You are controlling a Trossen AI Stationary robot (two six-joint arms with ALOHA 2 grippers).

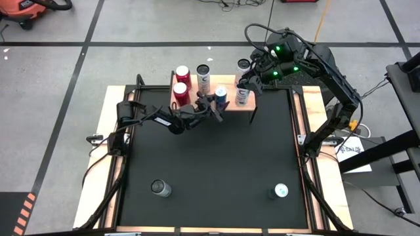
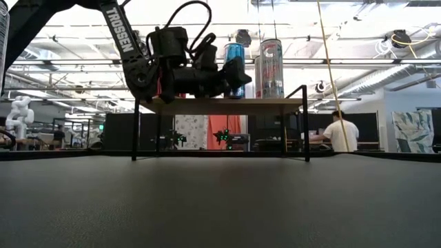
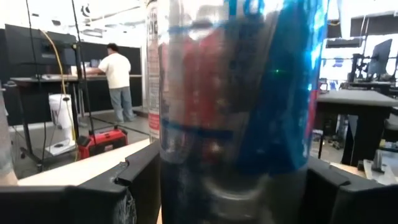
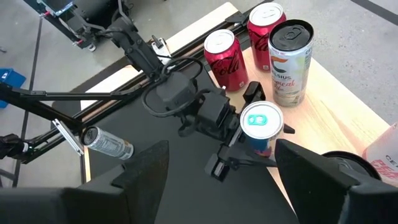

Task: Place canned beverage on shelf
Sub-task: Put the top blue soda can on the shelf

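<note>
1. From above, the blue can [image 1: 221, 96] stood upright on the shelf [image 1: 230, 113], near the middle of its front edge, with two red cans [image 1: 182, 82] and a tall pale can [image 1: 203, 78] toward the shelf's left end. The left hand [image 1: 214, 109] reached in from the worktop [image 1: 216, 164] and bracketed the blue can. The right hand [image 1: 248, 84] hung over the shelf's right end by another tall can [image 1: 242, 95]; it gripped nothing. Two more cans [image 1: 161, 189] stood near the worktop's front edge.

2. At table height, the left hand [image 2: 231, 74] sat level with the blue can [image 2: 234, 58] on the shelf top [image 2: 227, 105]; contact was hard to judge.

3. The left wrist camera was filled by the blue can [image 3: 249, 99], a finger [image 3: 134, 183] on either side, apparently just clear of it.

4. The right wrist camera showed the blue can [image 4: 262, 129] between the left hand's [image 4: 252, 134] parted fingers. The right hand's own fingers [image 4: 146, 171] stood wide apart with nothing between them.

5. A judgement: the can looked stiff but dentable, smooth and slippery, likely heavy if full, best held around mid-body.
</note>
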